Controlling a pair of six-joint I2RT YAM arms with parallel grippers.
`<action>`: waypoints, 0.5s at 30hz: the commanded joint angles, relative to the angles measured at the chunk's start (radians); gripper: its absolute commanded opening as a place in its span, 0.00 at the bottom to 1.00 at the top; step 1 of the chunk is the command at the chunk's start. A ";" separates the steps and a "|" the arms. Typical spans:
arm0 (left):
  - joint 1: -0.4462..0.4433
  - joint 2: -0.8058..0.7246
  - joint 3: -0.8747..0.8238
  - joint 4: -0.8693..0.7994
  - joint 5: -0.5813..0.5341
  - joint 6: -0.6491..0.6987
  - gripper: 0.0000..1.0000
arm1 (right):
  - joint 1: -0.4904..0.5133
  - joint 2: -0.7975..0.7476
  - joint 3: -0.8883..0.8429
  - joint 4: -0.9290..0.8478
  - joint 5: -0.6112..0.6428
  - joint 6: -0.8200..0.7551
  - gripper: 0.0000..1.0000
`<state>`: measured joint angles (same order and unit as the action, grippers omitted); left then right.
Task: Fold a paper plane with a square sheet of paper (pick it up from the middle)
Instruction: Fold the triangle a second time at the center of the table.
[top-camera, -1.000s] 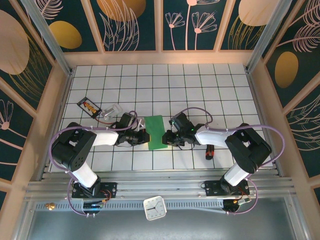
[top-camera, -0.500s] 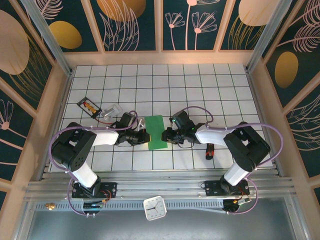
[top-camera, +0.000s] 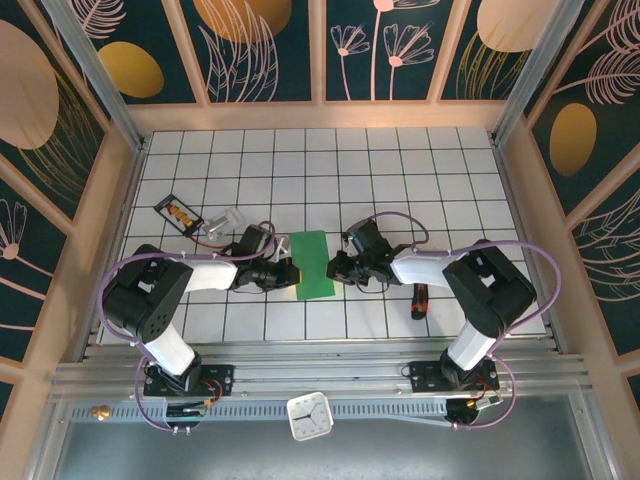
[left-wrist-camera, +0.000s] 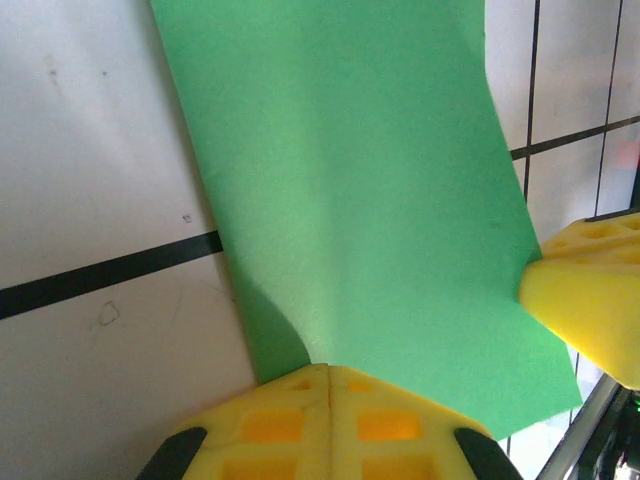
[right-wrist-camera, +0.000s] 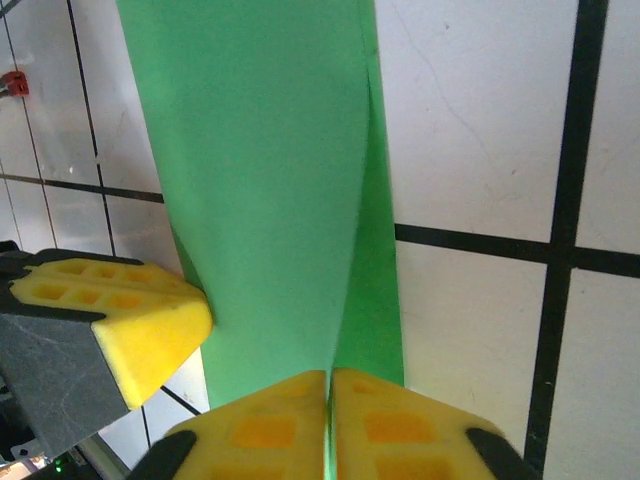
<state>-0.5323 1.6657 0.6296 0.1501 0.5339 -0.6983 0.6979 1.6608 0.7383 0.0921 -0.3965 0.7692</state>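
Note:
The square sheet of paper (top-camera: 313, 264) lies as a narrow bright-green folded shape on the tiled table, between my two grippers. My left gripper (top-camera: 293, 272) is at its left edge. In the left wrist view its yellow pads (left-wrist-camera: 330, 368) are shut, and the paper (left-wrist-camera: 370, 200) curves up into their tips. My right gripper (top-camera: 333, 268) is at the right edge. In the right wrist view its pads (right-wrist-camera: 330, 375) are shut with green showing in the seam. There the paper (right-wrist-camera: 260, 170) shows a lighter top layer over a darker lower layer.
A red and black tool (top-camera: 420, 301) lies partly under the right forearm. A clear plastic piece (top-camera: 228, 220) and a black packet with orange print (top-camera: 178, 212) sit at the left. A small clock (top-camera: 309, 415) rests on the front rail.
The right gripper's jaws have closed onto the paper's right edge, and its wrist shifted slightly. The left gripper and the paper stay where they were.

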 joint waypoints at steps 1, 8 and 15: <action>-0.001 0.023 0.012 -0.058 -0.037 0.026 0.00 | -0.008 0.017 0.012 0.033 -0.024 0.017 0.07; -0.001 -0.005 0.060 -0.056 -0.031 0.044 0.14 | -0.011 -0.007 0.008 0.025 -0.029 0.057 0.00; -0.001 -0.173 0.003 0.097 -0.077 0.102 0.44 | -0.009 -0.037 0.007 0.055 -0.062 0.195 0.00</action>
<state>-0.5323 1.5715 0.6651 0.1493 0.4877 -0.6308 0.6945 1.6554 0.7387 0.1181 -0.4316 0.8883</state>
